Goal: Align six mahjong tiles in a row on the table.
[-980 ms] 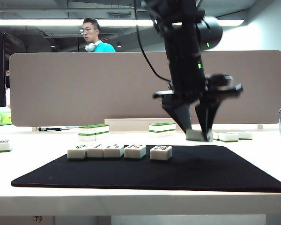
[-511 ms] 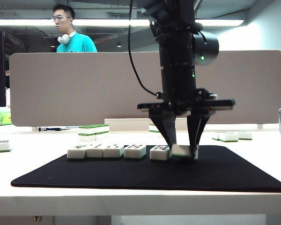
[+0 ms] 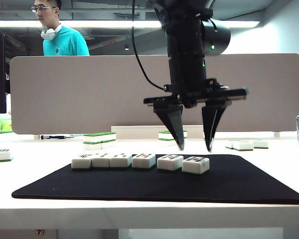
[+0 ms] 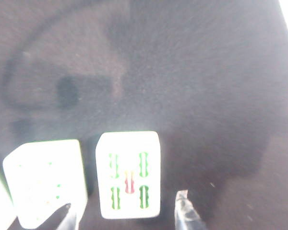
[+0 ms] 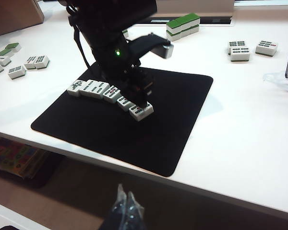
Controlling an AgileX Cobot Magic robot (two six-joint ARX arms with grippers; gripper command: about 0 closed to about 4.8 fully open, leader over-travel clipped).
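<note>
Now the six mahjong tiles (image 3: 140, 162) lie face-up under the left gripper's (image 3: 194, 148) open, empty jaws.

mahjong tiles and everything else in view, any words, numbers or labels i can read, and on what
No words, numbers or brand labels can be read in any view.
End tile under the left claw: green and red bar marks, no characters.
Neighbouring tile: faint dots, washed out.
Other row tiles: marks too small to read.
</note>
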